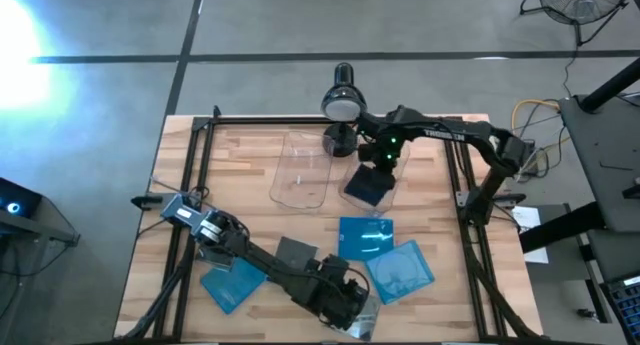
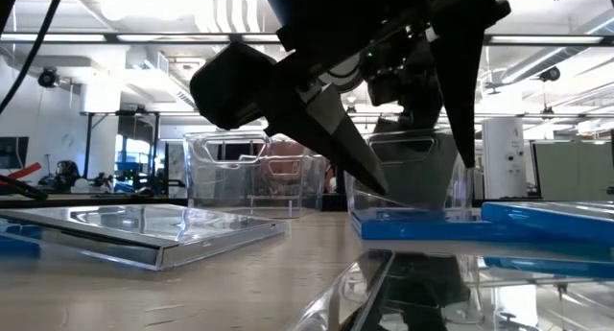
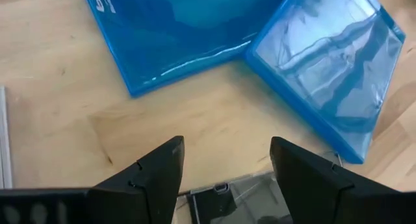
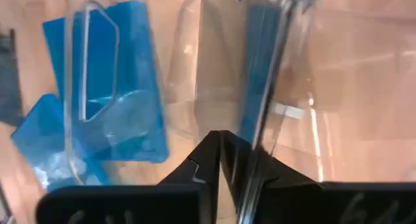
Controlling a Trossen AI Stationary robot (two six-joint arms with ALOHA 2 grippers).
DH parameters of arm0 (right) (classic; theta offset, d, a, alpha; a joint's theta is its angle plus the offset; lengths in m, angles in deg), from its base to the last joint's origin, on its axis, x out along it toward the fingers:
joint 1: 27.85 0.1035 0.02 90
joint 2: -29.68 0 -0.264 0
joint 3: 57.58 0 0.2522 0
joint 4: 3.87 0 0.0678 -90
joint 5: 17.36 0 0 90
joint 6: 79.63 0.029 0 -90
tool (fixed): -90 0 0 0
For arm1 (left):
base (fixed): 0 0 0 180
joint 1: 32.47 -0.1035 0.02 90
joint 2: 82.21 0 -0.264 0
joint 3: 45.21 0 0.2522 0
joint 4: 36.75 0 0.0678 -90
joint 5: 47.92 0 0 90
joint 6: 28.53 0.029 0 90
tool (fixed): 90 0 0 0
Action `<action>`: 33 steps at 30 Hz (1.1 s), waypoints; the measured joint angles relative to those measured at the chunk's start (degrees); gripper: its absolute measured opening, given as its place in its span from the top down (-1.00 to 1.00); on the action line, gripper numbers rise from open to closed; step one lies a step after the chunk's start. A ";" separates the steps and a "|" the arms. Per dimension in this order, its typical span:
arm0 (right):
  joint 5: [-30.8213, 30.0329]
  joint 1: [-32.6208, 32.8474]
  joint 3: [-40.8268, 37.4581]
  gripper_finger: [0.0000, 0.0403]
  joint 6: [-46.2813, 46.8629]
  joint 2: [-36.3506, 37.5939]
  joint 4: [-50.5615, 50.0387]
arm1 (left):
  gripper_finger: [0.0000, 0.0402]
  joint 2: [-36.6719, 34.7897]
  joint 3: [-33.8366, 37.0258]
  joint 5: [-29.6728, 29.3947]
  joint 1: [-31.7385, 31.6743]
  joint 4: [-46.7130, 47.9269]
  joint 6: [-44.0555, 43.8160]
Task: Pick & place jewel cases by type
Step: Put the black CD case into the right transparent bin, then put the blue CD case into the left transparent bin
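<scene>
My right gripper (image 1: 377, 171) hangs over a clear bin (image 1: 372, 163) at the table's far middle, nearly shut beside a dark jewel case (image 1: 367, 189). In its wrist view, blue cases (image 4: 107, 87) show through the bin wall. My left gripper (image 1: 358, 307) hovers open at the near edge, its fingers on either side of a silvery clear case (image 3: 227, 198) that lies flat; I see no touch. Two blue cases (image 1: 365, 235) (image 1: 401, 270) overlap at mid-table. A third blue case (image 1: 232, 282) and a dark grey case (image 1: 295, 253) lie flat beside the left arm. My right gripper is empty beside the dark jewel case's upper edge (image 4: 255, 130), with the fingers coming from above and pointing down. The case rests below the fingers, tilted, in the clear bin.
A second clear bin (image 1: 301, 171) stands left of the first. A black lamp-like stand (image 1: 342, 105) rises at the far edge behind the bins. Black frame rails (image 1: 190, 185) run along the table's sides. Bare wood shows at the far left and near right.
</scene>
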 joint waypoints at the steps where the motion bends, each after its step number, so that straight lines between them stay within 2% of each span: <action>1: -1.61 0.00 0.44 0.84 0.51 -0.05 0.10 | -0.06 0.00 0.02 -0.06 0.00 0.00 0.00; 4: -9.47 0.34 0.79 0.61 1.46 0.37 -0.03 | -0.06 0.00 0.07 -0.13 -0.02 -0.01 0.09; 10: -14.22 0.64 0.17 0.04 5.76 4.76 -0.27 | -0.06 0.00 0.09 -0.15 -0.02 0.16 2.75; 13: -15.90 1.61 -1.50 -0.19 8.45 10.77 -0.33 | -0.06 0.00 0.09 -0.15 -0.04 0.68 4.26; 18: -24.41 5.17 -7.74 -0.39 13.30 24.38 -3.02 | -0.06 0.00 0.10 0.46 -0.35 0.87 8.48; 21: -22.81 8.21 -14.46 -0.42 22.05 32.98 -7.84 | -0.06 0.00 0.46 1.86 -0.99 0.85 12.31; 24: -14.41 12.04 -23.55 -0.41 35.51 41.23 -9.30 | -0.06 0.00 0.61 4.03 -2.05 0.69 17.85; 26: -10.79 15.12 -29.44 -0.40 44.49 46.94 -7.37 | -0.06 -0.02 0.61 6.93 -2.99 -0.56 22.82; 29: -10.42 18.71 -36.95 -0.38 55.10 53.62 -4.19 | -0.06 0.09 0.71 11.39 -4.55 -4.98 30.04; 33: -7.83 22.24 -43.51 -0.38 65.76 59.40 4.46 | -0.06 0.15 0.72 13.43 -6.62 -10.81 34.35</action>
